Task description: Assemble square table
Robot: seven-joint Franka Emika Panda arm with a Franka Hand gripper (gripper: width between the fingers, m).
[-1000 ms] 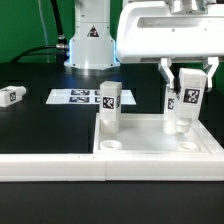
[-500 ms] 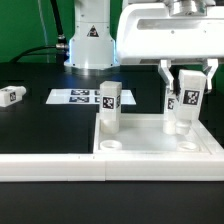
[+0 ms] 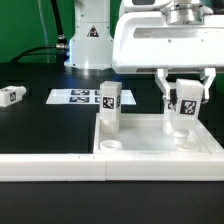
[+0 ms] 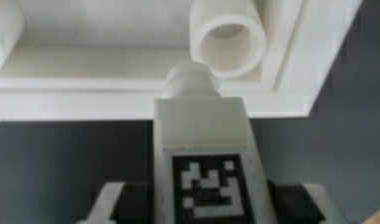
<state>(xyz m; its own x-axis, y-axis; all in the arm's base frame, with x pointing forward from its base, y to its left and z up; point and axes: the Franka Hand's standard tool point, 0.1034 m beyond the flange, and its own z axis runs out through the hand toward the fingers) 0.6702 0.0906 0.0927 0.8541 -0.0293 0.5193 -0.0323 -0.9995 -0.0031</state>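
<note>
Though between fingers (image 3: 167,87), leg (image 4: 205,135) tip blurry.

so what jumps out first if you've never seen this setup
The gripper clamps a white tagged leg at the near corner of the square top on the exterior view's right. A second leg stands at its far corner on that view's left, and a third leg lies loose on the black table.

No legible text, numbers or brands anywhere. Only black-white square tags (image 4: 205,178): on the leg at the exterior view's right (image 3: 184,104), the middle leg (image 3: 108,104), the loose leg (image 3: 11,95) and the marker board (image 3: 76,97).
</note>
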